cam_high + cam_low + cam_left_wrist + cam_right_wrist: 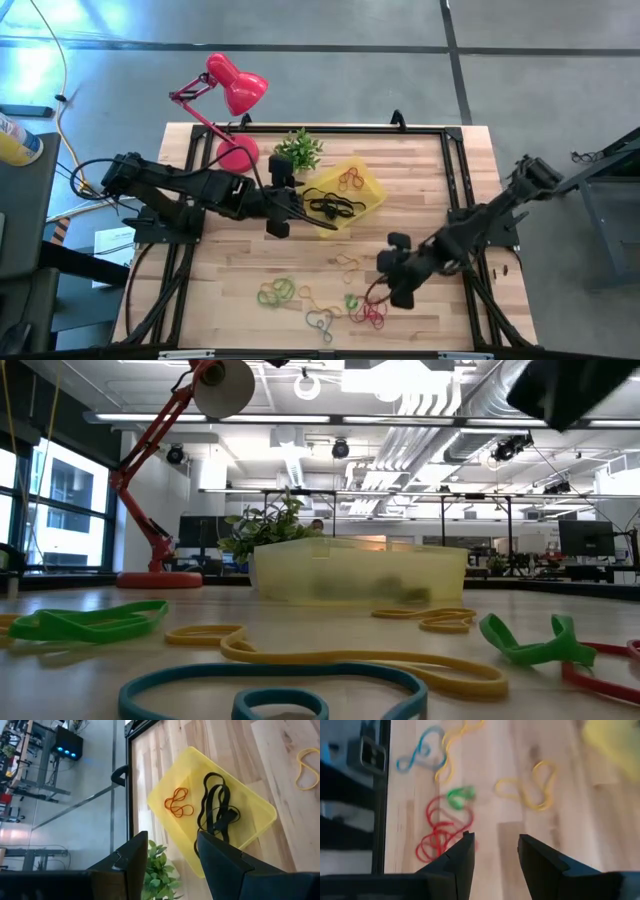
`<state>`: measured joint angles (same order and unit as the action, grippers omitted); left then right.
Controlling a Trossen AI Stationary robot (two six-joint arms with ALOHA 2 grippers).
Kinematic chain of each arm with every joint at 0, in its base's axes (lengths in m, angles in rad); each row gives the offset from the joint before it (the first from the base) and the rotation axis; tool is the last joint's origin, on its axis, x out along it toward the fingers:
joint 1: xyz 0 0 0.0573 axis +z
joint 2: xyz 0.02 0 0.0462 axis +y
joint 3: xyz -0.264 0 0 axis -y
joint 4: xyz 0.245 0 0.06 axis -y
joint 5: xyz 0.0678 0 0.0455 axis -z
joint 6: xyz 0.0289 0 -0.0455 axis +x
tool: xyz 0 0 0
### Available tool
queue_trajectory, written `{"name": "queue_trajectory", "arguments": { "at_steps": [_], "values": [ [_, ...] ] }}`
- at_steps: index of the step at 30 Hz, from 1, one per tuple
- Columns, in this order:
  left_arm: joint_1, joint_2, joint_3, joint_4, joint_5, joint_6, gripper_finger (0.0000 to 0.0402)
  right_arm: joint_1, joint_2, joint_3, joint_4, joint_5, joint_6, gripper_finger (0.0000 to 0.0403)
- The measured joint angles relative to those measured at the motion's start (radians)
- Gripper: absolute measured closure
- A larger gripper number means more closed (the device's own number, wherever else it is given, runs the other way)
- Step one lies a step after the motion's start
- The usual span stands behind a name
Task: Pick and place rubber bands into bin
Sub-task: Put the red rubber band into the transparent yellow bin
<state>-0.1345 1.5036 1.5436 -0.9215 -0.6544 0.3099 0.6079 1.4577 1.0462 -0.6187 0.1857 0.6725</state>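
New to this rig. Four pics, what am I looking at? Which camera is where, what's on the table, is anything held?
It is a two-armed robot at a wooden table. The high view looks straight down. The low view sits at table height. Each wrist view looks forward past that arm's own two dark fingers.

The left gripper hovers by the bin, a yellow tray already holding black rubber bands and an orange one. Its fingers stand apart with nothing between them.

The right gripper is over the loose rubber bands at the table's near edge: red, green, yellow, blue. Its fingers are also apart and empty in its wrist view.

The red lamp and small plant are just bystanders.
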Motion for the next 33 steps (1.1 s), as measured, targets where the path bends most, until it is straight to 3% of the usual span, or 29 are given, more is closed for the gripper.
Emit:
{"name": "queue_trajectory", "arguments": {
  "at_steps": [15, 33],
  "values": [
    [0.003, 0.000, 0.000, -0.001, 0.026, 0.000, 0.0241, 0.029, 0.262, 0.000, 0.137, -0.135, -0.126, 0.0266],
    [0.003, 0.000, 0.000, -0.005, 0.042, -0.001, 0.0241, 0.025, 0.377, 0.000, 0.149, -0.128, -0.097, 0.0313]
  ]
}}
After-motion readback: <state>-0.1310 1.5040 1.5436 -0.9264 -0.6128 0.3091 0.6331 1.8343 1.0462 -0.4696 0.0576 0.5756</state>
